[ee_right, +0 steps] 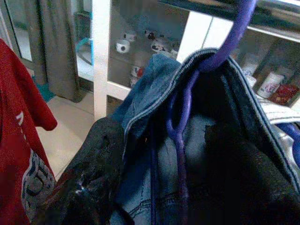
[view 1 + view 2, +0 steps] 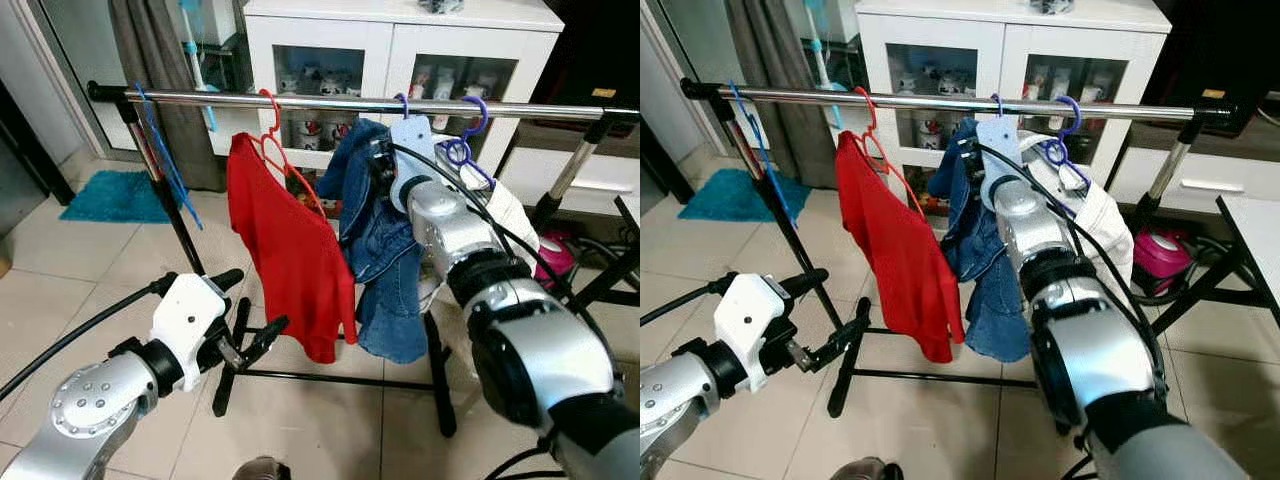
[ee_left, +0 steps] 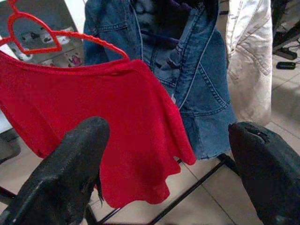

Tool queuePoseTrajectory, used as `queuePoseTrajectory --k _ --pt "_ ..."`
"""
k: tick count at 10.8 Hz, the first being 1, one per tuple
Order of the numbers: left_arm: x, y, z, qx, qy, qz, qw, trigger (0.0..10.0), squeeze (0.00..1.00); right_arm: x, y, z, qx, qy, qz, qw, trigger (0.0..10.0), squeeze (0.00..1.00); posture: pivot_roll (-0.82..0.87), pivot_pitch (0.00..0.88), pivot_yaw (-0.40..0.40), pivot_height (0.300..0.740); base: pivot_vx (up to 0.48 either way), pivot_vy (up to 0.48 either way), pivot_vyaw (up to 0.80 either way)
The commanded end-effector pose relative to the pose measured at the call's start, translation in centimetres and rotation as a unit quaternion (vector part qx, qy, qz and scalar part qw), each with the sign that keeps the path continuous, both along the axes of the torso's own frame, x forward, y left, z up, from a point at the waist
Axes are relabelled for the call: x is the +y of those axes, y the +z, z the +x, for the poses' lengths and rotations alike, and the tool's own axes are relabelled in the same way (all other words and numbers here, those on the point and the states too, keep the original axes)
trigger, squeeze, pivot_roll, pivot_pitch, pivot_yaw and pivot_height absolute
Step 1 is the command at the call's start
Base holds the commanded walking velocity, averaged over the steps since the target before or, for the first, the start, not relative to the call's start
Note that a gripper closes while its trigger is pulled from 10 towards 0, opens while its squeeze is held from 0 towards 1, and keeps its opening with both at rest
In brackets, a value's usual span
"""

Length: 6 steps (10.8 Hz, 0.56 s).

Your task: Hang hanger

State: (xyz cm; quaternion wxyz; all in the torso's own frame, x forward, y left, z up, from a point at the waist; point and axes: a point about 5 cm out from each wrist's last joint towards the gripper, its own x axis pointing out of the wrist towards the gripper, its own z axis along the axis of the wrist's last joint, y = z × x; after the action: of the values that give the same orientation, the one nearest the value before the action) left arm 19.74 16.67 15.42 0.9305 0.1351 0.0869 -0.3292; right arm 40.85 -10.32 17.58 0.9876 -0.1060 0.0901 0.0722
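A silver rail (image 2: 330,101) carries a bare blue hanger (image 2: 163,155), a red shirt (image 2: 290,250) on a red hanger (image 2: 272,130), a denim jacket (image 2: 385,260) on a purple hanger (image 1: 180,126), and a white garment (image 2: 505,215) on another purple hanger (image 2: 468,140). My right gripper (image 2: 383,165) reaches up to the jacket's collar just under the rail. Its fingers (image 1: 96,173) stand open around the collar and hanger neck, and the hook sits over the rail. My left gripper (image 2: 262,298) hangs low in front of the red shirt, open with nothing between its fingers (image 3: 65,173).
Behind the rack stands a white glass-door cabinet (image 2: 385,45), with a grey curtain (image 2: 155,60) and a teal mat (image 2: 112,195) to the left. The rack's black legs and base bar (image 2: 330,378) cross the tiled floor. A pink object (image 2: 555,258) and black frame legs lie at the right.
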Motion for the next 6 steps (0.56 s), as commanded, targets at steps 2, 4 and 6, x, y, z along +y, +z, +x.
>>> queuePoseTrajectory --k 2,4,6 --pt "0.03 -0.03 0.15 0.006 -0.007 0.007 1.0 10.0 0.87 -0.43 0.94 0.44 -0.01 -0.012 -0.003 1.0 9.6 0.0 0.06 0.041 0.061 0.74 0.0 0.0 0.0" --pt "0.11 -0.01 0.15 0.007 -0.009 0.009 1.0 10.0 0.87 -0.56 0.79 0.5 -0.003 -0.01 -0.016 1.0 2.4 0.0 0.07 0.046 0.062 0.74 0.0 0.0 0.0" --pt "0.16 -0.07 0.05 0.01 -0.01 0.013 1.0 10.0 0.87 -0.62 0.47 0.47 0.007 -0.005 -0.028 1.0 0.5 0.0 0.08 0.046 0.061 0.74 0.0 0.0 0.0"
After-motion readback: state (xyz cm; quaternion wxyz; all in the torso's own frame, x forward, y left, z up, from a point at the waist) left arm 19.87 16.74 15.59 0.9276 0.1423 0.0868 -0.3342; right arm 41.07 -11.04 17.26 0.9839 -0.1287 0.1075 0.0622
